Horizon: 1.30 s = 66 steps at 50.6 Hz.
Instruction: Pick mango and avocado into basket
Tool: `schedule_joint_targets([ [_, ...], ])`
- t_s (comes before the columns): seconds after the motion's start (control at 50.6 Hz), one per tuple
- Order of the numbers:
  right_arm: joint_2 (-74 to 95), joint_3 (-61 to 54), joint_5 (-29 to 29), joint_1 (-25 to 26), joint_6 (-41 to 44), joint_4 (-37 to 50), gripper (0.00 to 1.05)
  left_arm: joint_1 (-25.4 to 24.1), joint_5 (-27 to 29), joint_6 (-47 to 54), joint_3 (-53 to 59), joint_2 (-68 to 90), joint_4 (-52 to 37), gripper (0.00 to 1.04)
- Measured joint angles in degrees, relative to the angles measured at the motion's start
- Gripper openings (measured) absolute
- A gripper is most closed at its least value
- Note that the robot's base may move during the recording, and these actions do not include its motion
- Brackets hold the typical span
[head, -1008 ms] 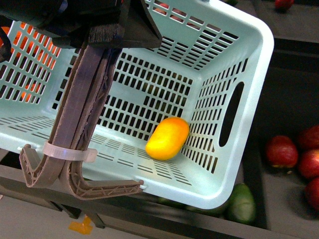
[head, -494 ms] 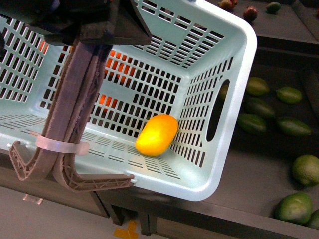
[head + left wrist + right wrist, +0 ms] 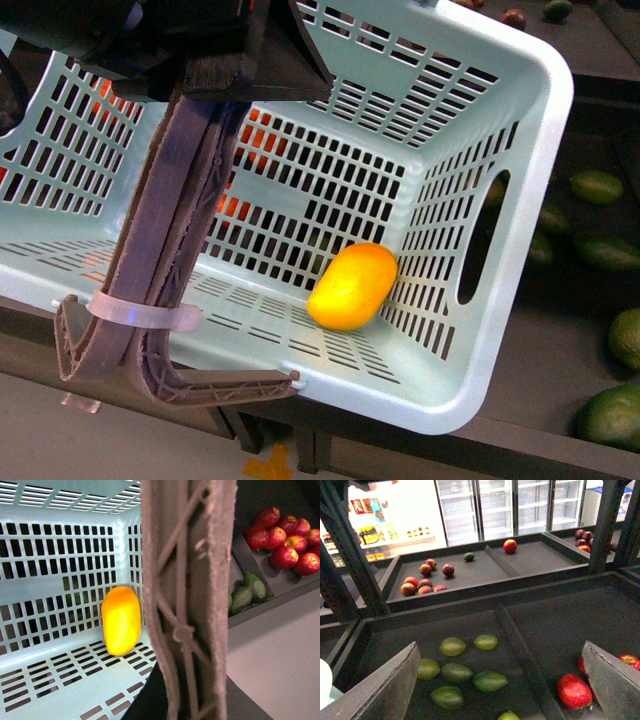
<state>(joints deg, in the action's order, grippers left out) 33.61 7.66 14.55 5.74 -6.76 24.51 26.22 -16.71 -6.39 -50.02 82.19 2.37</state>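
The light teal basket (image 3: pixel 500 330) hangs tilted in the front view. My left gripper (image 3: pixel 215 72) is shut on its two brown ribbed handles (image 3: pixel 165 260), which are tied with a white zip tie. The yellow-orange mango (image 3: pixel 352 287) lies on the basket floor against the end wall, and the left wrist view shows the mango (image 3: pixel 121 621) beside the handles (image 3: pixel 187 580). My right gripper (image 3: pixel 500 647) is open and empty above a dark bin. Several green fruits lie there, among them a dark oval avocado (image 3: pixel 490 680).
A ridge (image 3: pixel 520 645) splits the bin, with red apples (image 3: pixel 575 691) on the far side of it. More apples (image 3: pixel 280 530) show in the left wrist view. Orange fruit (image 3: pixel 240 160) shows through the basket slots. Green fruits (image 3: pixel 597 186) lie right of the basket.
The front view has swung from red apples to green fruits. The basket has shifted right in view over the last half second. The mango stays inside against the end wall.
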Motion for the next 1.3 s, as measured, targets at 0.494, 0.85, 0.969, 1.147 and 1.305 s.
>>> schedule_joint_targets([
  [0.494, 82.3, 34.7, -13.9, 11.9, 11.3, 11.7, 0.97, -0.2, 1.1, 0.1, 0.0, 0.0, 0.0, 0.07],
  [0.85, 106.2, 54.0, -23.3, 13.1, 21.1, 9.8, 0.97, 0.0, 0.7, 0.1, 0.0, 0.0, 0.0, 0.07],
  [0.969, 111.1, 62.1, -29.6, 13.1, 26.7, 2.4, 0.97, -0.1, 1.2, 0.1, 0.0, 0.0, 0.0, 0.07],
  [1.147, 118.5, 74.0, -32.7, 13.9, 34.4, -5.8, 0.97, -0.1, 1.0, 0.1, 0.0, 0.0, 0.0, 0.07],
  [1.305, 124.2, 82.8, -31.2, 15.4, 37.7, -8.4, 0.97, -0.1, 0.6, 0.1, 0.0, 0.0, 0.0, 0.07],
])
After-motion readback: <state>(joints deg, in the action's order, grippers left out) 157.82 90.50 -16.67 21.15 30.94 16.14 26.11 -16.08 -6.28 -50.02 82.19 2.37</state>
